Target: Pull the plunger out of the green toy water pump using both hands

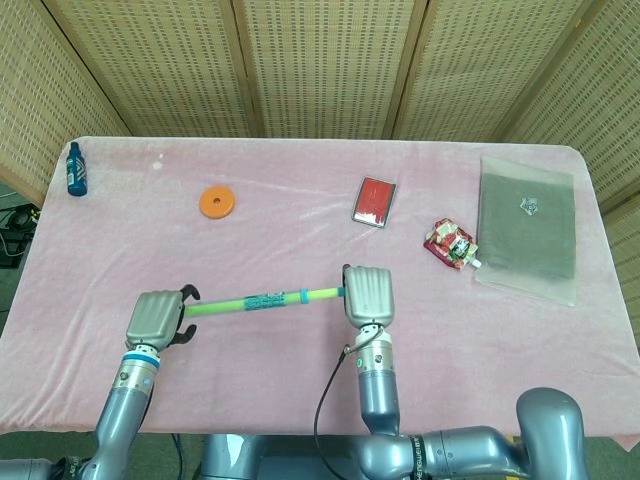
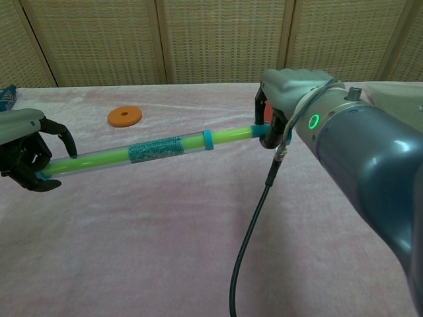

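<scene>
A: What does the head view show?
B: A desk [image 1: 300, 180] under pink cloth, woven screens [image 1: 320, 60] behind. A blue bottle [image 1: 75, 169] far left, an orange disc [image 1: 217, 202], a red box [image 1: 375, 200], a snack pouch [image 1: 450, 243], a grey sleeve [image 1: 527, 226]. No writing is legible.

A: And the chest view?
B: The green toy water pump [image 2: 155, 151] is lifted across the near desk. The right hand [image 2: 281, 99] grips its plunger [image 2: 234, 136]; the left hand [image 2: 26, 152] curls its fingers [image 2: 63, 135] around the barrel's other end. The label print is unreadable.
</scene>
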